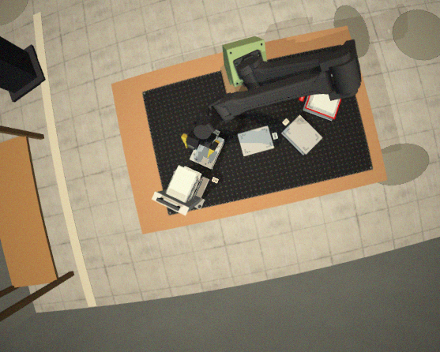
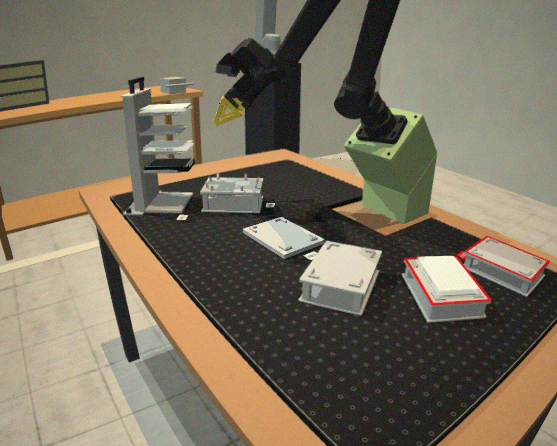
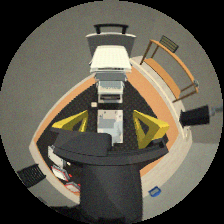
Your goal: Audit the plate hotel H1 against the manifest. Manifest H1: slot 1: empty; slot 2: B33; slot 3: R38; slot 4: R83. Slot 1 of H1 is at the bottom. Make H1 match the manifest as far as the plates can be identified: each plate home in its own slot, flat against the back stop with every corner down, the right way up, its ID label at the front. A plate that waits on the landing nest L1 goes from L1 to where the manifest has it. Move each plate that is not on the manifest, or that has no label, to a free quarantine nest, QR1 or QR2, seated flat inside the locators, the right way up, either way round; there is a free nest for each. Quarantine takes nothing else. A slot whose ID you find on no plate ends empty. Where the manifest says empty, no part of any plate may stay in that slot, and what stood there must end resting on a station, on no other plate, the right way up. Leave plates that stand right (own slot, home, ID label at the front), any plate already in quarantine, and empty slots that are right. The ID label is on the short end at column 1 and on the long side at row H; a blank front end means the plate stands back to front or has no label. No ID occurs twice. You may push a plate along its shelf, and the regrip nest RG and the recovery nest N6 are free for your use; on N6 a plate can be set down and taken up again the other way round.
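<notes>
The plate hotel H1 (image 2: 151,145) stands at the table's far left corner, and also shows in the top view (image 1: 182,187) and the wrist view (image 3: 110,60). A white plate (image 2: 163,107) lies on its top shelf. The shelf below (image 2: 163,130) looks thin and bare. A pale plate (image 2: 167,146) lies on the second shelf and a black plate (image 2: 168,164) on the lowest. My gripper (image 2: 227,111) is open and empty. It hangs high to the right of the hotel, above a nest with pins (image 2: 231,192), with its yellow fingers facing the hotel front.
Two red-rimmed quarantine nests are at the right: one (image 2: 446,285) holds a white plate, the other (image 2: 506,262) is bare. A flat grey nest (image 2: 282,236) and a raised grey nest (image 2: 341,275) sit mid-table. The green arm base (image 2: 396,165) stands at the back.
</notes>
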`<state>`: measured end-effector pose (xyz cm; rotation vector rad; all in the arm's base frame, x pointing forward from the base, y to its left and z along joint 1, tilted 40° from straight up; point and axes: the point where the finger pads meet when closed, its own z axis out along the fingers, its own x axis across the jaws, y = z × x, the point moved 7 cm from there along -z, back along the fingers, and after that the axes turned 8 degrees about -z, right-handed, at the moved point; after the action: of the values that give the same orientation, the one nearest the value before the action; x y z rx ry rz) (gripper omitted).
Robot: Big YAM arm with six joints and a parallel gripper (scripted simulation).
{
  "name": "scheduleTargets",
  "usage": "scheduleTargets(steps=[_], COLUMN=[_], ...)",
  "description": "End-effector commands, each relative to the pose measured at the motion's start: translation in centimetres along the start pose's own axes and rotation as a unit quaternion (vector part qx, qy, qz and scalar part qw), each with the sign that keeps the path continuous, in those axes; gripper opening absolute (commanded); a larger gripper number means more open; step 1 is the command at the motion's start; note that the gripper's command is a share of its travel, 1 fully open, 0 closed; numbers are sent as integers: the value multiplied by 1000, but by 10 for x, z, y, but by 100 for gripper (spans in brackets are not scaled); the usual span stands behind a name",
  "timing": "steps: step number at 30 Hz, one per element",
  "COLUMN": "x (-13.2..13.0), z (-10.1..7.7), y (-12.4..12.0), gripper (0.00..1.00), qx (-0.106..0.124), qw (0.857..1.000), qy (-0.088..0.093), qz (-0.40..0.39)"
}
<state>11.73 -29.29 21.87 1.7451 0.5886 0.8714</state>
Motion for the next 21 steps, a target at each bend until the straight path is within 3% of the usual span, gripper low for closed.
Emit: scheduleTargets(steps=[1,11,12,13,21], x=[3,4,4,3,1], z=[5,15,18,21,31], y=[-5,-12,7,11,16], gripper=[100,100,100,100,100], qx=[-2,-2,-18,-16,-8], qw=[1000,1000,1000,1000,1000], qy=[5,6,8,7,6], qz=[4,4,-9,-8,0])
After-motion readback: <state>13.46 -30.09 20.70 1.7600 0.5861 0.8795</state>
